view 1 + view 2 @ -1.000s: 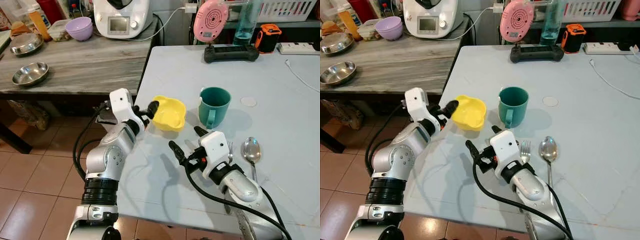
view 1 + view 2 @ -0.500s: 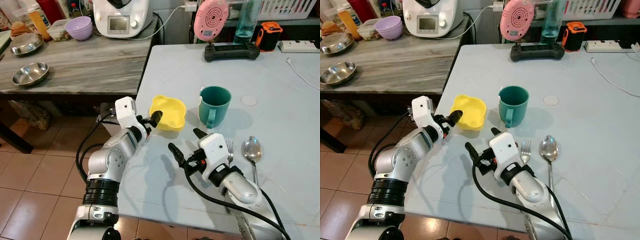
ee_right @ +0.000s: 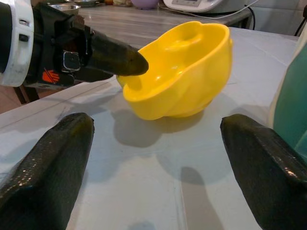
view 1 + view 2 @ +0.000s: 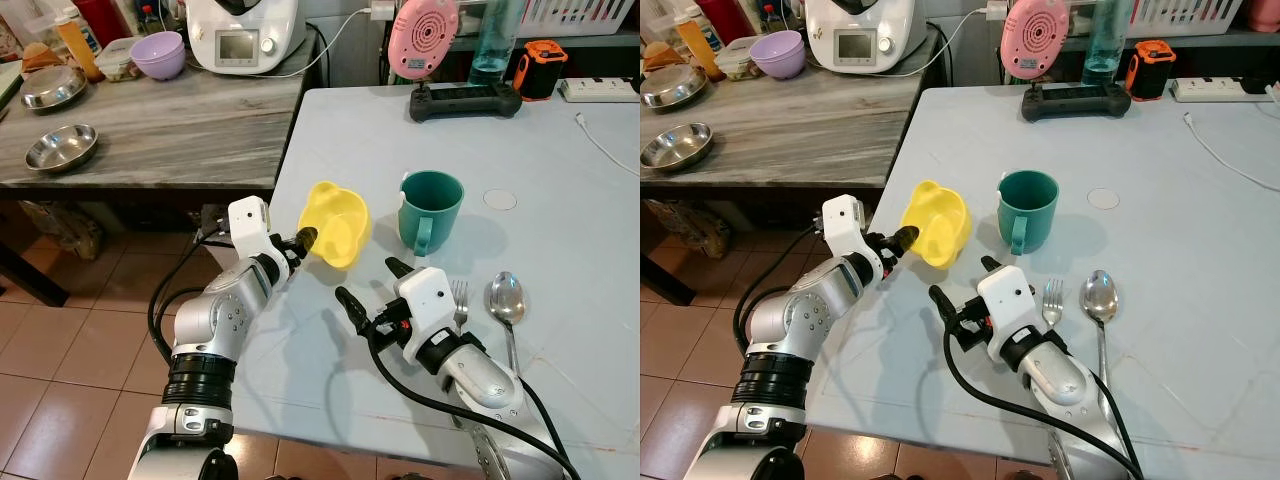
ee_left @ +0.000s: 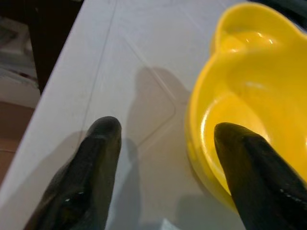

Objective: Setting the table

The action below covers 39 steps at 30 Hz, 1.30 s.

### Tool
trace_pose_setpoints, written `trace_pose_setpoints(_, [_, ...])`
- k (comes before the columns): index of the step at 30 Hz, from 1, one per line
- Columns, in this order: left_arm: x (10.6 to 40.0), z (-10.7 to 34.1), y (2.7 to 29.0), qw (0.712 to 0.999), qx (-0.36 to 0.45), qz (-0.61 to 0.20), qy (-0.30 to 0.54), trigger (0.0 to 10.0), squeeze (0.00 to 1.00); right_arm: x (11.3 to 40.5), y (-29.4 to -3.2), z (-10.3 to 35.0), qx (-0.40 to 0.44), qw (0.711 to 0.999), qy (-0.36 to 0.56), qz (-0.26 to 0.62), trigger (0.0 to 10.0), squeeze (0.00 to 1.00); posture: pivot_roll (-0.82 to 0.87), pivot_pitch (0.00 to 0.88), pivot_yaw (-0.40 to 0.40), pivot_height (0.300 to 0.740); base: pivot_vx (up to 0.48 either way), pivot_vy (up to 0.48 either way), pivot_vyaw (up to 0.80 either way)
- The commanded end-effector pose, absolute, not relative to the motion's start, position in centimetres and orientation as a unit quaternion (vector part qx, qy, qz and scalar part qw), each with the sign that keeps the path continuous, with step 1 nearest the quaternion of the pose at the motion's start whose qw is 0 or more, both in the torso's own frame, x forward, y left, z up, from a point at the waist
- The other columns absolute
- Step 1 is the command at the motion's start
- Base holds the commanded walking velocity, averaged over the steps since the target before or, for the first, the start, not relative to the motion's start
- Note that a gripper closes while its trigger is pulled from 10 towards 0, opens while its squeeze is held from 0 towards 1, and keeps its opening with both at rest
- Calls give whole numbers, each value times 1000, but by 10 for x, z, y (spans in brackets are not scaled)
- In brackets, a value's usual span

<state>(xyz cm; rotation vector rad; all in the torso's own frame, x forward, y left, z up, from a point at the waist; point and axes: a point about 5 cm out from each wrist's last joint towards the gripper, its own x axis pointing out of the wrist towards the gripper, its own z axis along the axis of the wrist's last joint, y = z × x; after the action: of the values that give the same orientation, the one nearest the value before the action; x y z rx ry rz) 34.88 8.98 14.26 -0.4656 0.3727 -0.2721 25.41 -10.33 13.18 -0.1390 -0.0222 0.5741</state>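
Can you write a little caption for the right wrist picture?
Left gripper tips the yellow bowl up off the table.

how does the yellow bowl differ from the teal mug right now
The yellow bowl is tipped up on its side, its opening facing the left gripper; the teal mug stands upright on the table. The bowl is shallow, wavy-rimmed and has no handle; the mug is taller, straight-walled and has a handle. One finger of the left gripper is inside the bowl's rim; nothing touches the mug. Both look empty and sit side by side.
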Motion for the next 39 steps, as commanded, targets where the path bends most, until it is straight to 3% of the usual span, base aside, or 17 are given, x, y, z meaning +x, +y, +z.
trace_pose_setpoints(1, [350,143,91,945,-231,-130,191,0,0,252,-100,137,-65,955,-23,287,10000,0,-148,118,146,740,0,0,0])
trace_pose_setpoints(39, [346,144,95,940,-257,-118,190,0,0,255,-97,134,-62,954,-20,292,10000,0,-129,116,141,740,0,0,0])
